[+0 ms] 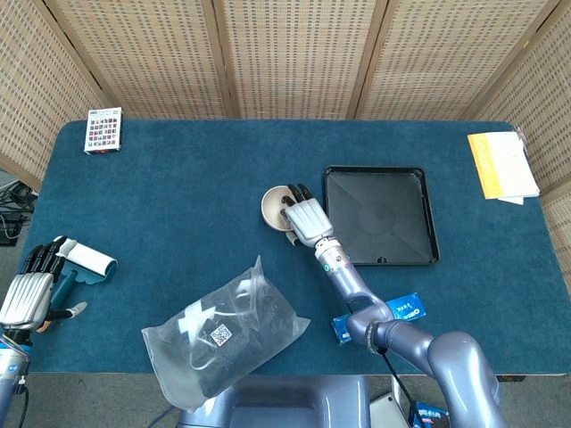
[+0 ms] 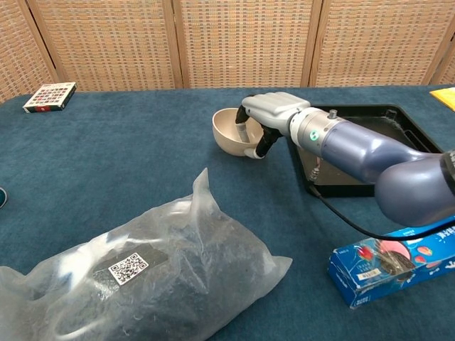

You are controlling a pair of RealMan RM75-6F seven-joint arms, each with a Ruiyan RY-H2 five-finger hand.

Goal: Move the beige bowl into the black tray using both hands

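Note:
The beige bowl (image 1: 275,205) (image 2: 231,131) is tilted and lifted a little off the blue table, just left of the black tray (image 1: 381,215) (image 2: 364,156). My right hand (image 1: 306,219) (image 2: 269,109) grips the bowl's right rim, fingers inside and thumb underneath. My left hand (image 1: 31,290) rests far off at the table's left front edge, open and empty beside a white and teal object (image 1: 85,261); it does not show in the chest view.
A clear bag of dark contents (image 1: 223,332) (image 2: 135,273) lies at the front. A blue packet (image 1: 393,314) (image 2: 394,259) sits front right. A patterned card box (image 1: 103,130) (image 2: 50,96) is at the back left, a yellow booklet (image 1: 501,164) at the back right.

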